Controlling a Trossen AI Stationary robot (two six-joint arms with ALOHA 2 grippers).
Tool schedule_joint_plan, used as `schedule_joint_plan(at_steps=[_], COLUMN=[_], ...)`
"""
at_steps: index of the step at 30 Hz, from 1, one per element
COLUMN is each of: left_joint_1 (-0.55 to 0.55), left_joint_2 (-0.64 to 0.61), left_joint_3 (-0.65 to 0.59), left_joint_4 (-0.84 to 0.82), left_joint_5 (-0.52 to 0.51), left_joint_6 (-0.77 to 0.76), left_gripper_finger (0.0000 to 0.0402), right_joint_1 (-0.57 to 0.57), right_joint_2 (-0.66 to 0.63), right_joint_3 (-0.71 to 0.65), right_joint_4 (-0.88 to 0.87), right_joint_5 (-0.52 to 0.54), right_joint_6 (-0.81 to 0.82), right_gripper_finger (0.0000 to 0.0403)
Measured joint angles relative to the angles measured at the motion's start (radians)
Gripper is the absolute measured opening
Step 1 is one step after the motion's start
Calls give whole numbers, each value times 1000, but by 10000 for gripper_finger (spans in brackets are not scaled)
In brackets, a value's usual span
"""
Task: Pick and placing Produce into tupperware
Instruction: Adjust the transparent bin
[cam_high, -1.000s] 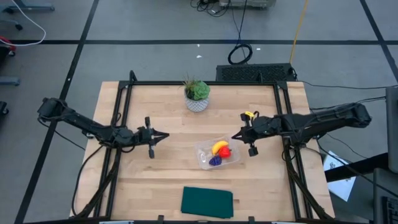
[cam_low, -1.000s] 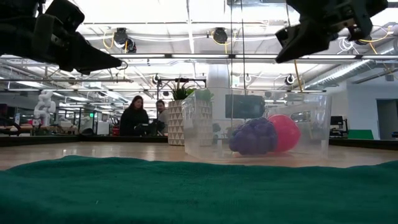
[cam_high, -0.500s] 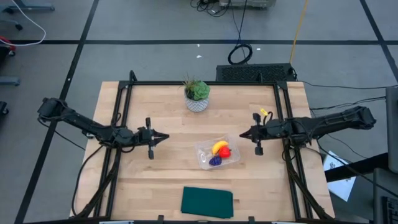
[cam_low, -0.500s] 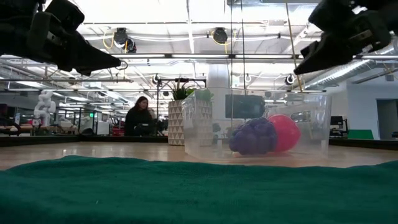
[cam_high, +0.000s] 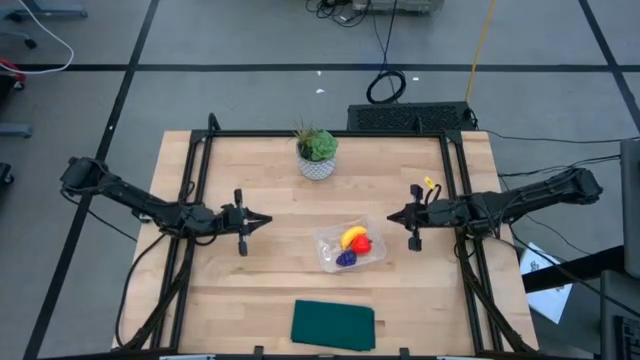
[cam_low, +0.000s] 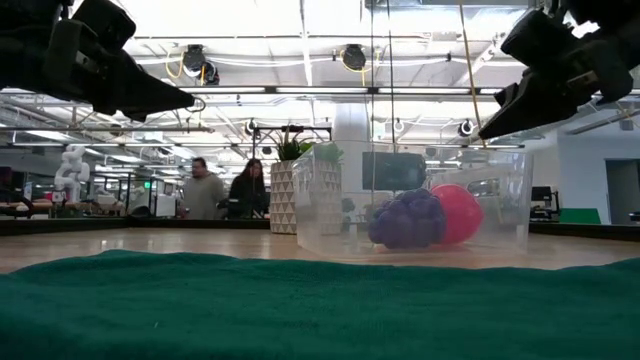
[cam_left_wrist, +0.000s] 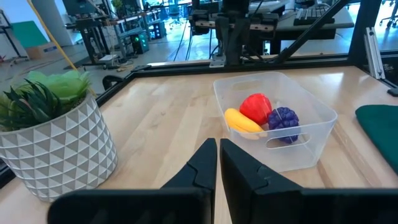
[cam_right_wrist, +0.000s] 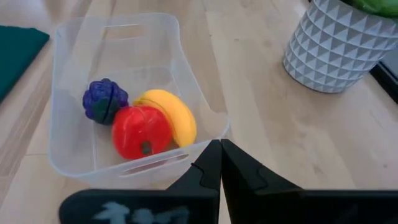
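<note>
The clear tupperware (cam_high: 351, 248) stands on the table's middle, a little toward the near right. Inside it lie a yellow banana (cam_right_wrist: 176, 112), a red fruit (cam_right_wrist: 140, 131) and a dark purple piece (cam_right_wrist: 104, 99), all resting on its bottom. My left gripper (cam_high: 268, 219) hangs shut to the left of the tupperware, clear of the table. My right gripper (cam_high: 389, 218) hangs shut to its right, pointing at it from a short way off. In the right wrist view its fingers (cam_right_wrist: 231, 165) sit just short of the tupperware's rim (cam_right_wrist: 205, 140).
A green plant in a white patterned pot (cam_high: 317, 154) stands at the far middle of the table. A dark green cloth (cam_high: 333, 324) lies flat at the near edge. A black frame (cam_high: 200, 160) rims the table. People move about in the room beyond.
My right gripper has drawn back from the tupperware toward the table's right edge, sunk a little and rolled about its own line, staying shut. The produce and the tupperware have kept their places.
</note>
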Motion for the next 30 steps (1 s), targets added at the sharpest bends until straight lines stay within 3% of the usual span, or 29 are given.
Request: schedule_joint_plan(at_steps=[8, 17, 21, 30], left_joint_1=[0, -1, 0, -3], left_joint_2=[0, 0, 0, 0], left_joint_3=[0, 0, 0, 0], left_joint_4=[0, 1, 1, 1], left_joint_5=[1, 1, 1, 1], left_joint_6=[-1, 8, 6, 3], left_gripper_finger=[26, 26, 26, 26], right_joint_1=[49, 112, 118, 134], right_joint_2=[-10, -21, -21, -10], right_joint_3=[-68, -205, -214, -215], right_joint_4=[13, 245, 251, 241], right_joint_5=[23, 25, 75, 74], right_joint_6=[100, 153, 149, 160], right_gripper_finger=[0, 0, 0, 0])
